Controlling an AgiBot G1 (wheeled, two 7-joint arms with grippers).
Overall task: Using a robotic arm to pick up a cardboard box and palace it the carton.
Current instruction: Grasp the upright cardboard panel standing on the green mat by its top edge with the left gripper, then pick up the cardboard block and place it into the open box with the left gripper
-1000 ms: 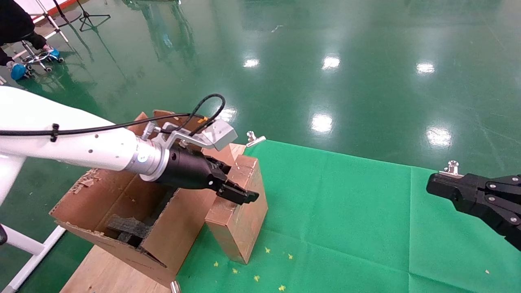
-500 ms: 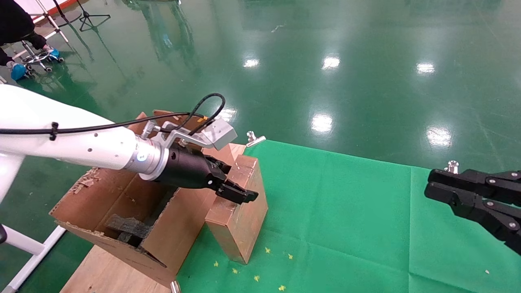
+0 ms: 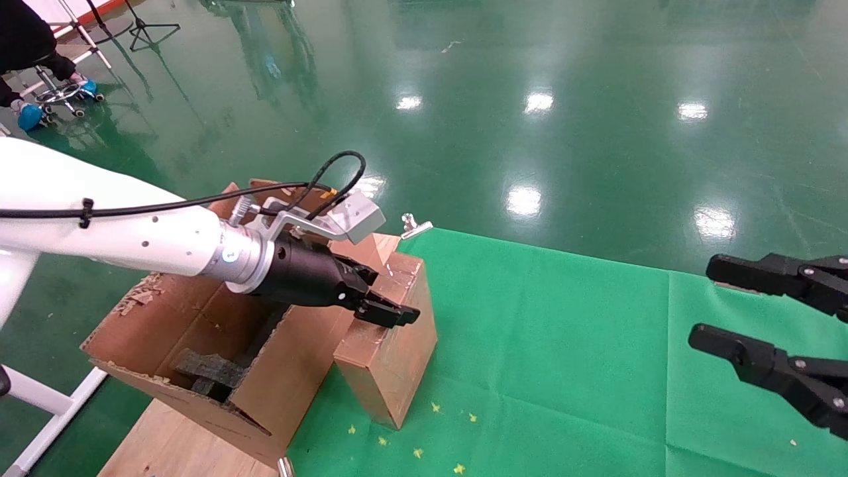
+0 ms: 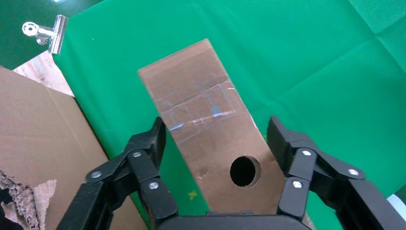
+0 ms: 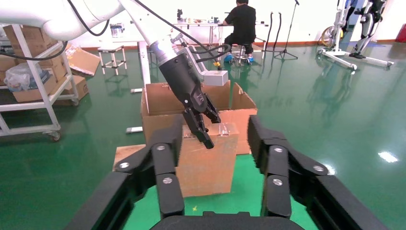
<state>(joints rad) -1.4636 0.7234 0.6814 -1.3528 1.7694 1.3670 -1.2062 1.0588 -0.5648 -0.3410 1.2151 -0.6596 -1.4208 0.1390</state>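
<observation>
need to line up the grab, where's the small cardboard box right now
In the head view the cardboard box stands on the green cloth at left-centre, right beside the carton, with the open left gripper straddling its top.

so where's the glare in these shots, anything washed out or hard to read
Head view: ceiling lights mirror as bright spots on the glossy green floor, and tape on the cardboard box glints. Left wrist view: the box's taped face shines pale, with even light on the green cloth. Right wrist view: the back wall is washed out.

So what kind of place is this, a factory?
More likely a robot test lab: a shiny green floor, robot stands by the far wall, and a person working at a desk.
</observation>
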